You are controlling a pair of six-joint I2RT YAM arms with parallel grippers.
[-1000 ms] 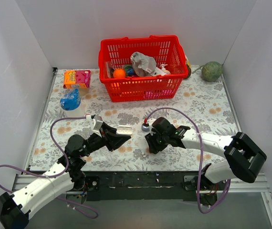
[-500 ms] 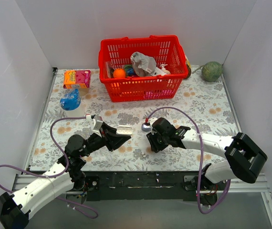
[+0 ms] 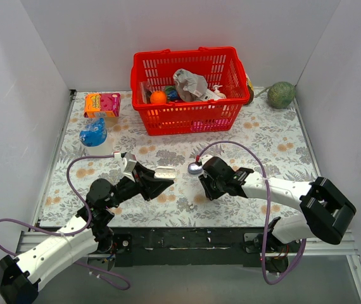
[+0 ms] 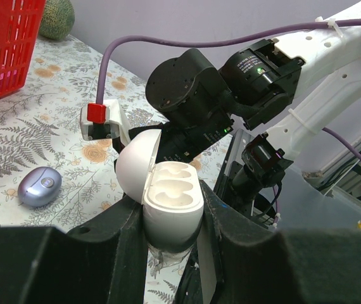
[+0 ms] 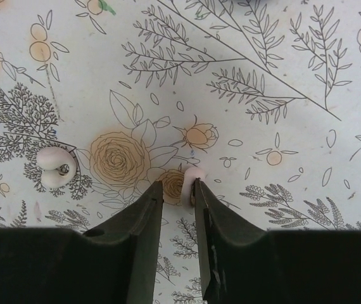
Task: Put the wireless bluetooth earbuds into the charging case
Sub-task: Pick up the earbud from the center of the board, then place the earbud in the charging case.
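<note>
My left gripper (image 4: pixel 171 218) is shut on an open white charging case (image 4: pixel 171 199), lid tipped back and both wells empty. In the top view the case (image 3: pixel 166 172) is held well above the mat. My right gripper (image 5: pixel 177 187) points down at the floral mat, jaws narrow but open. A pale pinkish-white earbud (image 5: pixel 191 179) sits between the tips. It touches the right finger, with a gap to the left one. A second pale earbud (image 5: pixel 56 166) lies on the mat to the left. In the top view the right gripper (image 3: pixel 206 190) is close to the case's right.
A closed lavender oval case (image 4: pixel 39 187) lies on the mat between the arms (image 3: pixel 194 168). A red basket (image 3: pixel 183 82) full of items stands at the back. An orange-pink box (image 3: pixel 102 103) and a blue object (image 3: pixel 94 134) sit at the left, a green melon (image 3: pixel 282 94) at the back right.
My right gripper's jaws have narrowed around the earbud, and that arm has shifted slightly right. The left gripper and the case have not moved.
</note>
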